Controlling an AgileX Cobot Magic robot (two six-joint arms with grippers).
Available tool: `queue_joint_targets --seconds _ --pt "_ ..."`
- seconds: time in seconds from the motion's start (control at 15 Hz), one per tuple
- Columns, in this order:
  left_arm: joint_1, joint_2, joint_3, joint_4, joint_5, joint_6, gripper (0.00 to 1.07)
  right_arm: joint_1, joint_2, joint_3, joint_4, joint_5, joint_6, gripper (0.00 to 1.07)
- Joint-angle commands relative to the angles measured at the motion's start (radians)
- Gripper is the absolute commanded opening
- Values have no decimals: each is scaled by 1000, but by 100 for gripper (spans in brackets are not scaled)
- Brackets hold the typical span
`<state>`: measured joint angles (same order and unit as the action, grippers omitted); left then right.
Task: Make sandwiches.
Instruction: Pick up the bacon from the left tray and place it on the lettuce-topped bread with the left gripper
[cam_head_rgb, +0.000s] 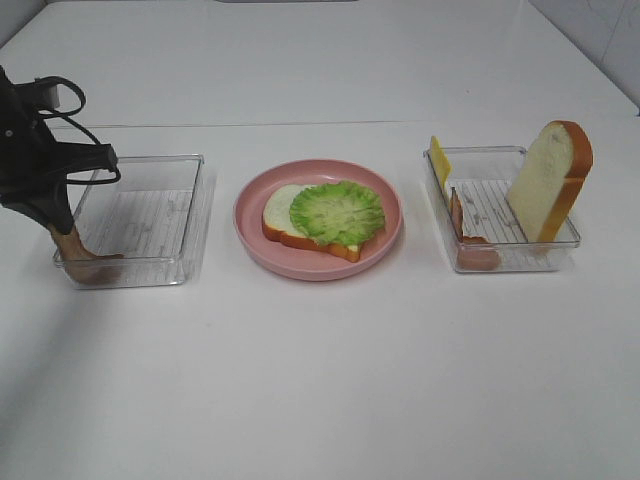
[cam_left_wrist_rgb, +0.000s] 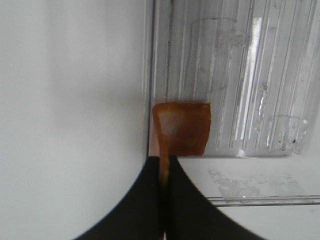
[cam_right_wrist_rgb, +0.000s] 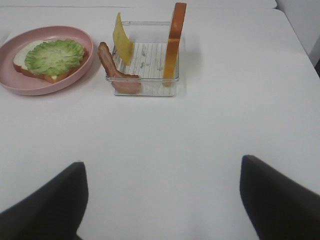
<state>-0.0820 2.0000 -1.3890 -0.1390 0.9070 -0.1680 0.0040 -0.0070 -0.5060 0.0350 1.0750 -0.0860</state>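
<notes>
A bread slice (cam_head_rgb: 283, 215) topped with green lettuce (cam_head_rgb: 338, 212) lies on the pink plate (cam_head_rgb: 385, 240). My left gripper (cam_head_rgb: 62, 228) is shut on a reddish-brown bacon strip (cam_head_rgb: 95, 268) at the front left corner of the left clear tray (cam_head_rgb: 150, 215). The left wrist view shows its black fingers (cam_left_wrist_rgb: 145, 200) pinching the bacon (cam_left_wrist_rgb: 182, 127) over the tray wall. The right tray (cam_head_rgb: 495, 152) holds yellow cheese (cam_head_rgb: 439, 160), another bacon strip (cam_head_rgb: 470, 250) and an upright bread slice (cam_head_rgb: 550, 180). My right gripper (cam_right_wrist_rgb: 160, 200) is open over bare table, well short of that tray (cam_right_wrist_rgb: 145, 90).
The plate sits between the two trays on a white table (cam_head_rgb: 320, 380). In the right wrist view the plate (cam_right_wrist_rgb: 30, 87), lettuce (cam_right_wrist_rgb: 54, 56), cheese (cam_right_wrist_rgb: 122, 39), bacon (cam_right_wrist_rgb: 115, 70) and bread (cam_right_wrist_rgb: 175, 40) lie ahead.
</notes>
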Motion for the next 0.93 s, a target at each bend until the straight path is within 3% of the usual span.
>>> queue_joint_targets --seconds 0.07,0.2,0.47,0.6,0.67,0.73,0.8,0.93 --pt "-2 1 -10 -17 -4 24 0 -2 -11 3 -1 -12 6 78" --pt "-2 -9 -53 -45 16 32 0 -2 -11 3 -1 -12 6 78" --pt "-2 -16 -163 -224 42 132 0 -2 -11 3 -1 -12 6 78" --pt "-2 -16 -204 -366 27 219 0 -2 -11 3 -1 -12 6 78" --pt "-2 -16 -218 -528 -2 321 0 -2 -11 3 -1 -12 6 78" --pt "-2 -14 -218 -614 -17 378 0 -2 -11 3 -1 -12 6 78" --pt "-2 -14 -218 -641 -22 400 0 -2 -11 3 -1 -12 6 78" --pt "-2 -7 -218 -805 -31 498 0 -2 -11 3 -1 -12 6 78"
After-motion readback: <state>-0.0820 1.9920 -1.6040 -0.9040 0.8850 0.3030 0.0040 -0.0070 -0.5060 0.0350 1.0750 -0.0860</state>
